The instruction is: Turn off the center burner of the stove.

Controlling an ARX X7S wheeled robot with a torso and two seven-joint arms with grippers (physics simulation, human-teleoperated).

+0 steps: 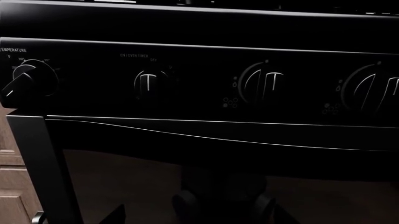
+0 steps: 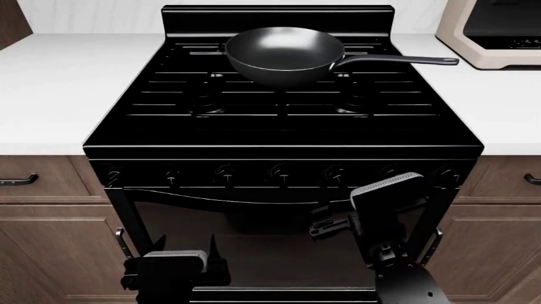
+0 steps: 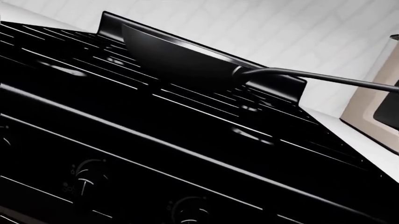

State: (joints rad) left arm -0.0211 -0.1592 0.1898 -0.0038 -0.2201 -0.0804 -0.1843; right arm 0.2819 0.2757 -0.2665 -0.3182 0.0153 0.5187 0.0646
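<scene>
Stove (image 2: 279,107), a glossy black gas range, fills the middle of the head view, set between 2 stretches of white counter (image 2: 59,82) so its cooktop sits level with them. 1 dark frying pan (image 2: 283,54) rests on the rear grates with its long handle pointing toward a beige countertop oven (image 2: 495,31) at the far right corner. Along the front panel runs a row of 7 knobs; the middle knob (image 2: 280,172) most likely governs the center burner, though its label cannot be read.

Right end effector (image 2: 325,226) hangs in front of the oven door just below the knob row, seemingly raised there to reach a knob; whether its fingers are spread or pressed together cannot be told. Left end effector (image 2: 182,244) sits lower, near the door's bottom, its 2 fingers spread and holding nothing, probably parked out of the way. Its wrist view shows 4 of the knobs, 3 with pointers upright and 1 tilted.
</scene>
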